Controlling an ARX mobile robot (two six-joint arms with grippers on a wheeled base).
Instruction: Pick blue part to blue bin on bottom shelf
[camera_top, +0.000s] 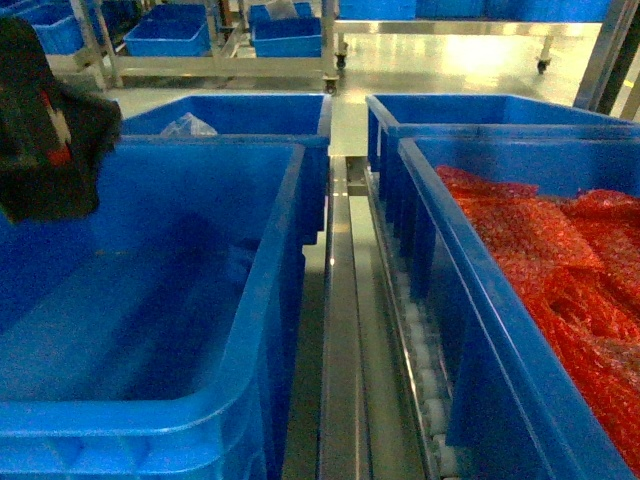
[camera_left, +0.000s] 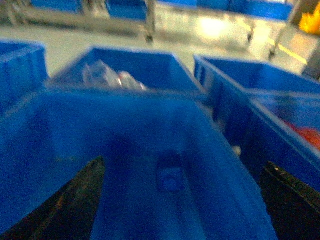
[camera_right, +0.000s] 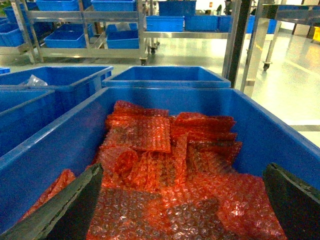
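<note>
Your left gripper (camera_left: 182, 200) hangs over the blue bin (camera_top: 270, 300) with its two dark fingers (camera_left: 75, 200) spread wide and nothing between them; in the left wrist view the blue part (camera_left: 170, 172) lies on the bin's bare floor, between the fingers and beyond their tips, apart from both; that view is blurred, so you can make out little more than a small blue block with a rounded front; in the head view the part is only a faint shape on the floor (camera_top: 235, 265) near the bin's right wall, and the left arm (camera_top: 45, 125) shows as a dark mass at the left edge above the bin; your right gripper (camera_right: 182, 200) hangs over the neighbouring crate (camera_top: 450, 300), its fingers (camera_right: 70, 205) likewise spread and holding nothing; below them lie red bubble-wrap packs (camera_right: 165, 170), heaped across the crate's floor; between bin and crate you see the steel rails (camera_top: 340, 330) of the shelf, with a track of small white rollers (camera_top: 425, 380) just beside the crate's left wall; behind the bin stands another blue crate (camera_top: 240, 115) with a clear plastic bag (camera_top: 188, 126) in it; a fourth crate (camera_top: 480, 110) stands behind the one with the packs; farther off, racks (camera_right: 90, 30) carry more blue crates over a pale, shiny floor (camera_right: 285, 75).
</note>
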